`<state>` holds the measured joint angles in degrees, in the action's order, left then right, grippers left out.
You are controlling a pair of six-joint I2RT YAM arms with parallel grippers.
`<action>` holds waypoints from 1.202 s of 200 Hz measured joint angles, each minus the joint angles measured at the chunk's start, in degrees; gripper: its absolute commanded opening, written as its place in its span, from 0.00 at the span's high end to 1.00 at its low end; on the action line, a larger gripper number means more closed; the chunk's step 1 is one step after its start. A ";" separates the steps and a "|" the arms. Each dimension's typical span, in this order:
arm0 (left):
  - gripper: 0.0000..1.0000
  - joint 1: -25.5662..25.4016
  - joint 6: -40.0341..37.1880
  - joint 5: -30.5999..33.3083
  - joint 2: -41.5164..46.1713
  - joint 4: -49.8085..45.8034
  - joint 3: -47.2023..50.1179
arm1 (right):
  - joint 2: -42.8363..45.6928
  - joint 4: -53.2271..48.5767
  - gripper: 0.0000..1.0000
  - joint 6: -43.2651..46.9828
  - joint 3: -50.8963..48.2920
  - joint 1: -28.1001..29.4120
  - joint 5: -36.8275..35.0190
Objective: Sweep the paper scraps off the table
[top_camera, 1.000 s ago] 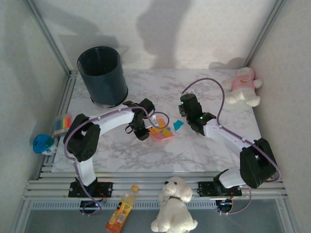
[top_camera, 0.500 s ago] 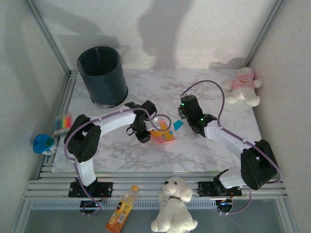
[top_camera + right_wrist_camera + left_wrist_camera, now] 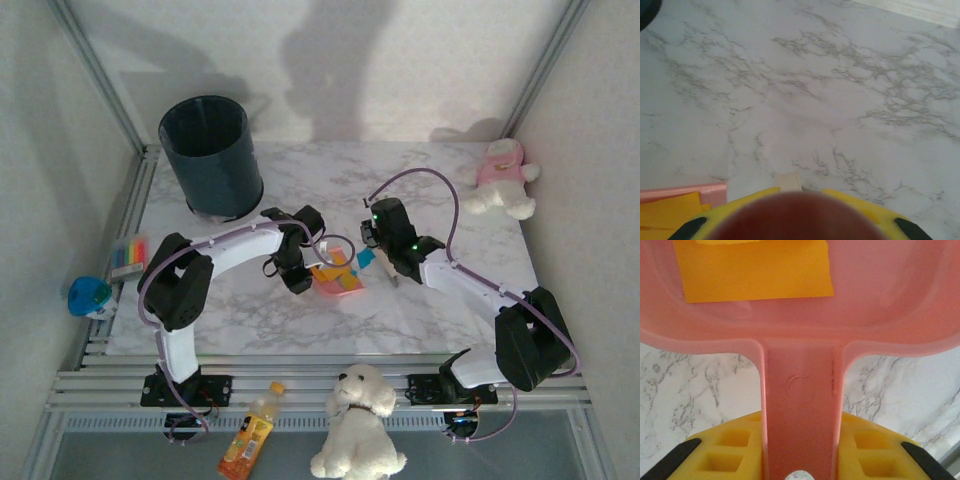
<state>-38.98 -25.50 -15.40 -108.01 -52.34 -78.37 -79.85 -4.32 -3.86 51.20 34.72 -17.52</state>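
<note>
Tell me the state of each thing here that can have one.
dustpan: held by its handle, orange scraps inside.
left gripper: shut on the dustpan.
teal scrap: on the table, at the dustpan's edge.
right gripper: shut on a blurred reddish thing.
bin: upright, open on top.
bottle: lying on its side.

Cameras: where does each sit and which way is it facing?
Top external: above, behind, looking down on table, left arm, right arm.
Left wrist: along its end effector gripping the pink dustpan handle.
Right wrist: down at marble past its end effector, clamped on a blurred dark thing.
Shared: both wrist views show the dustpan with orange paper scraps.
</note>
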 measured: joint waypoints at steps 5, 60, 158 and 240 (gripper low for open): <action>1.00 0.00 0.00 -0.02 -0.02 0.00 -0.13 | 0.00 -0.02 1.00 0.02 0.00 0.09 0.26; 1.00 0.00 0.15 0.00 -0.63 0.00 -0.28 | 0.02 0.00 1.00 0.00 0.00 0.74 3.74; 1.00 0.00 0.20 0.02 -0.96 0.00 -0.70 | 3.21 0.02 1.00 -0.07 -0.11 1.22 12.70; 1.00 0.00 0.20 0.02 -0.96 0.02 -0.70 | 6.25 1.07 1.00 -5.88 -2.47 1.49 3.23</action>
<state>-38.98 -25.30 -15.38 -108.97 -52.31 -79.07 -73.60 -3.25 -9.74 48.73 36.21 -14.28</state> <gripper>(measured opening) 0.263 0.245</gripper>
